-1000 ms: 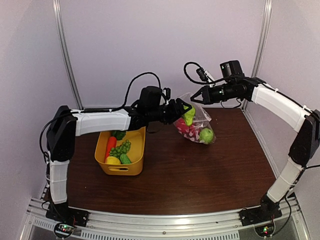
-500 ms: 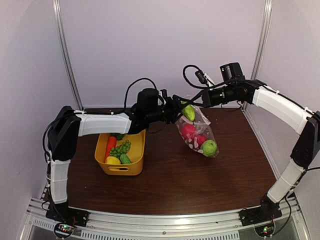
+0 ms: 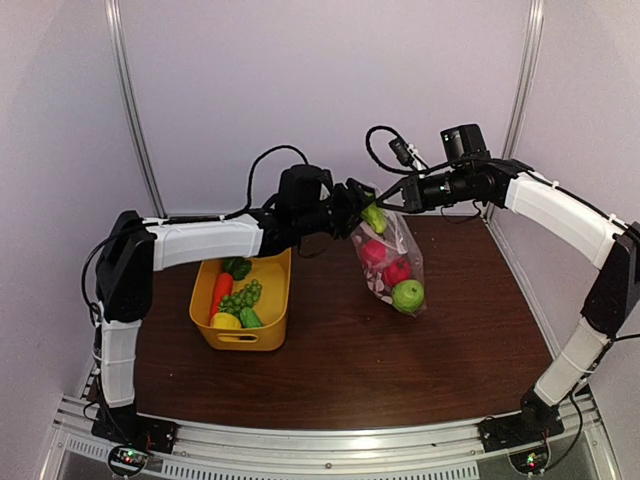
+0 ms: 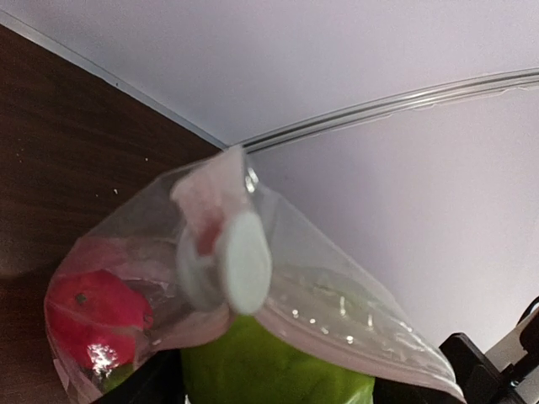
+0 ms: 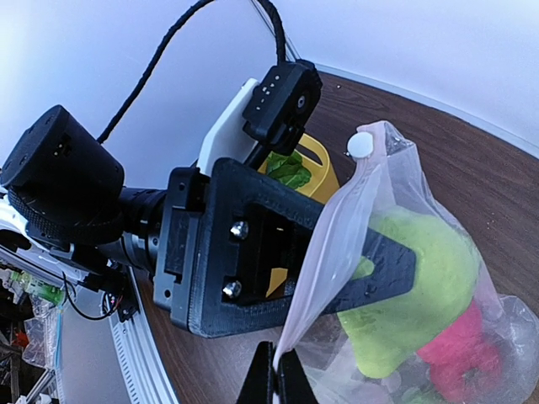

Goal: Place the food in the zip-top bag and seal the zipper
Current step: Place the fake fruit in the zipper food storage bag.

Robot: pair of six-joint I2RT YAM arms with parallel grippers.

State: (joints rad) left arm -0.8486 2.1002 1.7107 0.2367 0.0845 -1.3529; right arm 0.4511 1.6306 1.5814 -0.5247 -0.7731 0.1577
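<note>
Both arms have white shells over their links with black joint housings and black wrist sections. The left gripper (image 3: 362, 208) is matte black printed plastic with silver screw heads. Black cables loop above each wrist. The right gripper (image 3: 392, 197) is black too.

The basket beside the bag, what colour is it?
Yellow. The basket shows best in the top external view, left of the bag.
</note>
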